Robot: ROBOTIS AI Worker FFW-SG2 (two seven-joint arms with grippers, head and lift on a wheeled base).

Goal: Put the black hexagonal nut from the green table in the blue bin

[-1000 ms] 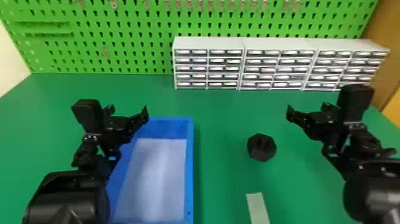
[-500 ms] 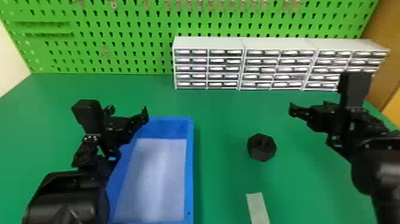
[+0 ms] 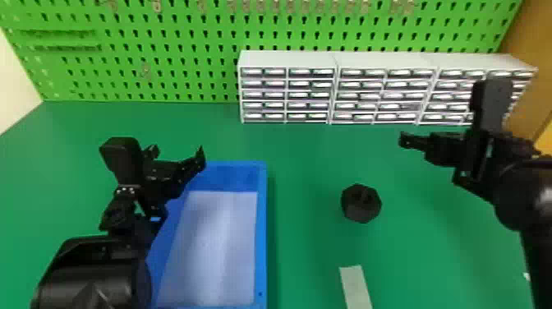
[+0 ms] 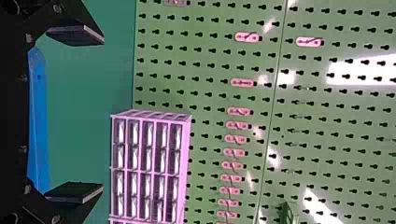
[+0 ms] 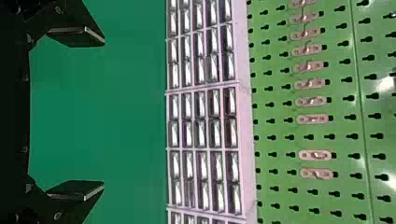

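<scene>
On the green table [image 3: 308, 254], a black hexagonal nut [image 3: 361, 203] is set right of the blue bin [image 3: 261, 230]; left gripper [image 3: 177, 152] and right gripper [image 3: 447, 147] are raised, fingers parted.

Left gripper [image 3: 177, 153] and right gripper [image 3: 443, 148] hang well apart; both pairs of fingers [image 5: 77, 37] spread wide.

The left arm [image 3: 90, 275] and right arm [image 3: 523, 197] are black, with glossy, rounded casings; small pale dots [image 3: 125, 190] mark the left wrist. The left gripper [image 3: 177, 152] and right gripper [image 3: 404, 139] are black too, with flat, angular fingers [image 4: 77, 35] and small round screws [image 4: 56, 219].
</scene>
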